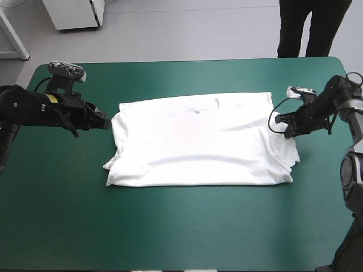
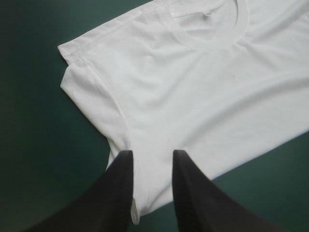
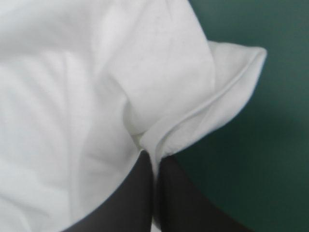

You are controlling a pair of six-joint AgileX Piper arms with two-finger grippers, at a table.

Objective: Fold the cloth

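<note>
Right hand (image 3: 154, 155) pinches the T-shirt (image 1: 198, 141) edge; left hand (image 2: 152, 153) is open, well above the shirt's left edge.

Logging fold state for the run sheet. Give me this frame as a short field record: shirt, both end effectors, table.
T-shirt: white, spread flat on the table, collar toward the far edge
left end effector: open, raised well above the shirt's left edge by the sleeve
right end effector: shut on the T-shirt, a thin layer pinched at its right edge
table: teal-green cover, bare around the shirt
fold status: right edge just being lifted, rest of the shirt lies on the table
</note>
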